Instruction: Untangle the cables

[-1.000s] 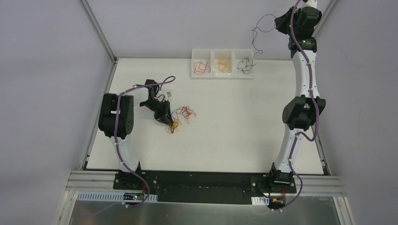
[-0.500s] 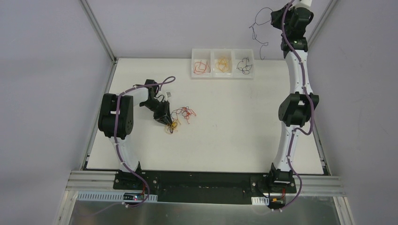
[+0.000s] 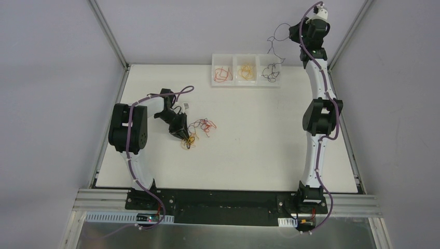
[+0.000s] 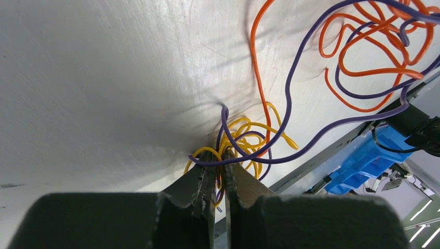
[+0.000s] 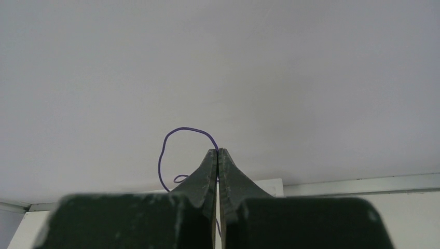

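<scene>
Two wrist cameras fill in what the overhead view cannot. From above, the left gripper (image 3: 182,136) sits low on the white table (image 3: 270,150), at the near-left edge of a tangle of thin orange, yellow and purple cables (image 3: 201,126), but its jaws are too small to read there. The left wrist view shows them clenched on that tangle, with yellow and purple strands pinched between the fingertips. A purple strand crosses just ahead of the tips, and the orange loops lie farther out on the table.

The right gripper (image 3: 293,35) is raised high beyond the table's far-right corner. Its wrist view shows the jaws pressed together on a thin purple cable (image 5: 162,155), which loops up and left from the tips against the grey wall. Only the overhead view shows that cable hanging down toward the white three-compartment tray (image 3: 246,83), which holds red, yellow and dark cables from left to right. Its lower end is near the right compartment, though whether it touches cannot be told.
</scene>
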Robot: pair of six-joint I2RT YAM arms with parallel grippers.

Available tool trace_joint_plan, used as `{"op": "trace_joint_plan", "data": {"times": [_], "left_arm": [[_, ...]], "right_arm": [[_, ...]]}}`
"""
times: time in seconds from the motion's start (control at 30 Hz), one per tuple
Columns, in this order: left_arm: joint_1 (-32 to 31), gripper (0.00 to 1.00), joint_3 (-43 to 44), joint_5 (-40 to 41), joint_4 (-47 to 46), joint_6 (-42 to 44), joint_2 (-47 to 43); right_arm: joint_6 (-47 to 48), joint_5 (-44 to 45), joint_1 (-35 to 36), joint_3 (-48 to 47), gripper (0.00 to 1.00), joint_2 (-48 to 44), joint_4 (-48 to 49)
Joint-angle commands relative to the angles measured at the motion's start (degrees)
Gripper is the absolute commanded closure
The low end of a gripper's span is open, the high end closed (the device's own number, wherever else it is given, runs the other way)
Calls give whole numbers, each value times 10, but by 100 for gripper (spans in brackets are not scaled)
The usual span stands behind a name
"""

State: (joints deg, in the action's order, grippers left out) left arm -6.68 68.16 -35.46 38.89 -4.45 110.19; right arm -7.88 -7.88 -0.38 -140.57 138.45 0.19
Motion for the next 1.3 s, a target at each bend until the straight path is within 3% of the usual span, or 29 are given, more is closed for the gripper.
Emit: {"op": "trace_joint_plan", "data": {"times": [0.0,0.67,0.93,1.07,1.27], "left_arm": [[2,91,-6,15,22,20,-27],[0,91,11,3,23,17,-19],[-25,93,61,-13,23,31,-3],[-61,97,93,-31,19,39,15],[-147,100,123,-76,-41,25,23]], "right_arm": [[-3,3,3,-38,100,-33,51],[35,13,24,95,100,-41,29],[53,-30,19,150,49,-134,-36],[56,-56,6,162,43,-183,-102],[70,-175,-8,238,28,-261,-302]]}}
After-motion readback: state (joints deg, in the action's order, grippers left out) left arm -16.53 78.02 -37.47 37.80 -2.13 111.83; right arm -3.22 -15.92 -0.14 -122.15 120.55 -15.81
